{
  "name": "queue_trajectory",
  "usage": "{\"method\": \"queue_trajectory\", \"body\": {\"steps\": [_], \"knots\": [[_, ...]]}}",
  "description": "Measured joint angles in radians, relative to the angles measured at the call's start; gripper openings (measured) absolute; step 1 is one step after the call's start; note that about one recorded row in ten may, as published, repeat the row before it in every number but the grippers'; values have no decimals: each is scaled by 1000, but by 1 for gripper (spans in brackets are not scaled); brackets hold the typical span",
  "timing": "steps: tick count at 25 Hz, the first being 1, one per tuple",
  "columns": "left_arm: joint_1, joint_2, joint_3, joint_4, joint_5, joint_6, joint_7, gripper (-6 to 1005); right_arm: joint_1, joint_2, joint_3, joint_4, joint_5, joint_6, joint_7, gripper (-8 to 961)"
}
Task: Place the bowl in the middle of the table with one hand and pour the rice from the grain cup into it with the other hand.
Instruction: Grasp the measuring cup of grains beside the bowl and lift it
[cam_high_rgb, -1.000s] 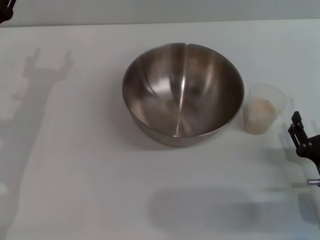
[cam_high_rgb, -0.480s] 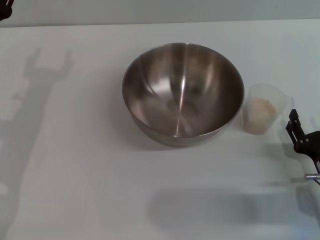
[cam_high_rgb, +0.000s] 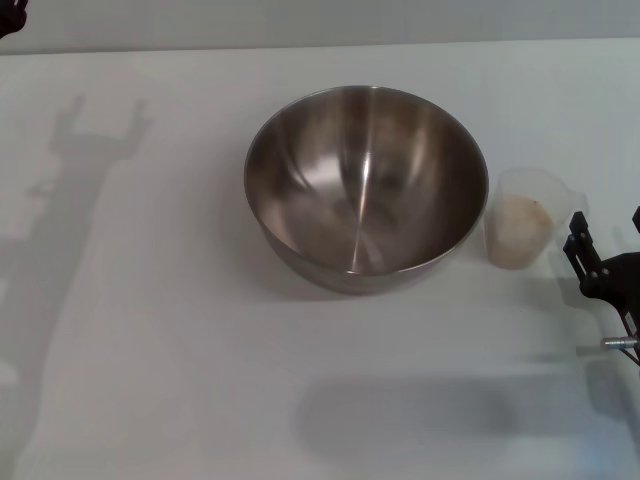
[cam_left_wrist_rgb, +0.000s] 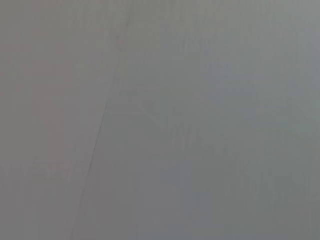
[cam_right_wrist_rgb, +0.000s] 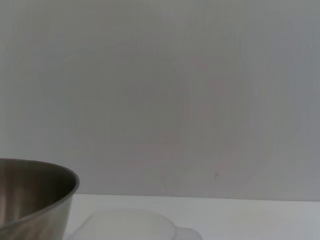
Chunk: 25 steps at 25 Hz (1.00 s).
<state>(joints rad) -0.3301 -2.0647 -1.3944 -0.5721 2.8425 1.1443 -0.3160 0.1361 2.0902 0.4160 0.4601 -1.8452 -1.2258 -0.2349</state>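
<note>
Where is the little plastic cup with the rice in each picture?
Head view: the grain cup stands upright just right of the bowl, near the right gripper.
Left wrist view: not in it.
Right wrist view: only its rim shows, at the bottom edge.
Shared landmark: the bowl.

From the head we look steeply down on the desk (cam_high_rgb: 150, 330), the bowl (cam_high_rgb: 366, 185) central. Our right wrist camera sits low beside that bowl (cam_right_wrist_rgb: 32, 200), facing level toward a blank wall; both views share it. Our left wrist camera faces only grey surface.
</note>
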Motion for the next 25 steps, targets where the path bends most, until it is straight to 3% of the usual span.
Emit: {"method": "queue_trajectory", "body": {"steps": [25], "knots": [[-9, 2, -8, 0, -7, 0, 0, 870, 60, -3, 4, -23, 26, 35, 0, 713]]}}
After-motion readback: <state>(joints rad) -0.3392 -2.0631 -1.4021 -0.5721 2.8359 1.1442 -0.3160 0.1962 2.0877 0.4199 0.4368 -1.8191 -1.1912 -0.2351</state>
